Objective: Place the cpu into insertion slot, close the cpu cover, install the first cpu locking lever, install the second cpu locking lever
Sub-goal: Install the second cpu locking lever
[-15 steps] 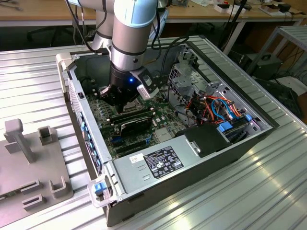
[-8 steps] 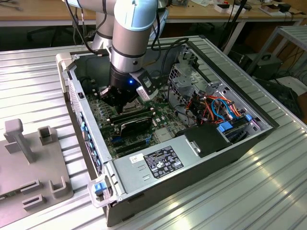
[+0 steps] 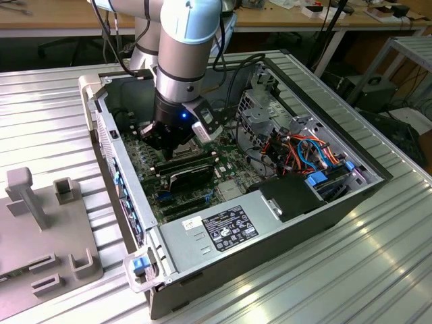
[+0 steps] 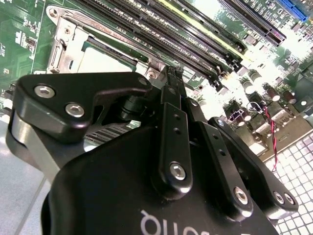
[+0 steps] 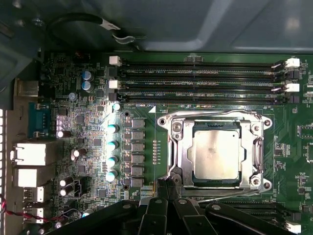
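In the exterior view, the black gripper (image 3: 165, 138) hangs centre-left inside an open sheet-metal computer case (image 3: 223, 233), hiding the green board (image 3: 152, 179) beneath it. In the second wrist view, its matte fingers (image 4: 171, 90) meet tip to tip, empty, near the silver cpu cover (image 4: 66, 36). In the first wrist view, the dull grey square cpu (image 5: 216, 154) lies flat in the insertion slot (image 5: 257, 128), framed by the cover's window.

The arm (image 3: 182, 54), at the upper middle of the exterior view, is showing a silver-grey cylindrical body with pale blue joint caps. Black cables (image 3: 108, 30) are trailing down beside it. A small blue light (image 3: 183, 115) is glowing on the wrist, and what may be a grey-white camera block (image 3: 206, 123) is sitting next to it. In the second wrist view the gripper (image 4: 172, 73) is showing matte black linkage bars (image 4: 168, 137) pinned with silver socket-head screws (image 4: 177, 170), and white lettering (image 4: 166, 223) is running across its black housing (image 4: 107, 196).
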`<state>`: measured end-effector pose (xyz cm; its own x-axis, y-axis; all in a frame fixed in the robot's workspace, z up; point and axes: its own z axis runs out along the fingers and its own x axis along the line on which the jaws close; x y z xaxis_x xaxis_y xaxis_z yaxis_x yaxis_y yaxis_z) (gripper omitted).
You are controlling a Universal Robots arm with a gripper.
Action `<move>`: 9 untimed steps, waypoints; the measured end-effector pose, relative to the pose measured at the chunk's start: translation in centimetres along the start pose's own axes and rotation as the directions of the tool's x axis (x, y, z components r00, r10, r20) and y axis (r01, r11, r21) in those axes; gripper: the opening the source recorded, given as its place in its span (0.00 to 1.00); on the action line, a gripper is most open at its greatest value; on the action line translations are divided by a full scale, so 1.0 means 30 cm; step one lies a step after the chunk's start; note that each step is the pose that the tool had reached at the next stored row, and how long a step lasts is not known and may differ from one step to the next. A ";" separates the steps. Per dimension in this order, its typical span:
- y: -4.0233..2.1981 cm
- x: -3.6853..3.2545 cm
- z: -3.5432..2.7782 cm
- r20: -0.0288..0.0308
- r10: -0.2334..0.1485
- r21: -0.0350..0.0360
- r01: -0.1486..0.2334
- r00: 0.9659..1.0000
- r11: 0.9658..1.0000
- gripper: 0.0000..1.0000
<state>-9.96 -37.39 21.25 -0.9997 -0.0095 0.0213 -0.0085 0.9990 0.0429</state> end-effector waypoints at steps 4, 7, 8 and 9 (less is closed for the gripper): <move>0.003 0.000 0.000 0.000 0.000 0.000 0.000 1.000 1.000 0.11; 0.006 0.000 0.001 0.000 0.000 0.000 0.000 1.000 1.000 0.11; 0.007 0.000 0.001 0.000 0.000 0.000 0.000 1.000 1.000 0.11; 0.010 0.000 0.000 0.000 0.000 0.000 0.000 1.000 1.000 0.11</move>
<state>-9.96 -37.10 21.25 -0.9997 -0.0095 0.0214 -0.0086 0.9990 0.0429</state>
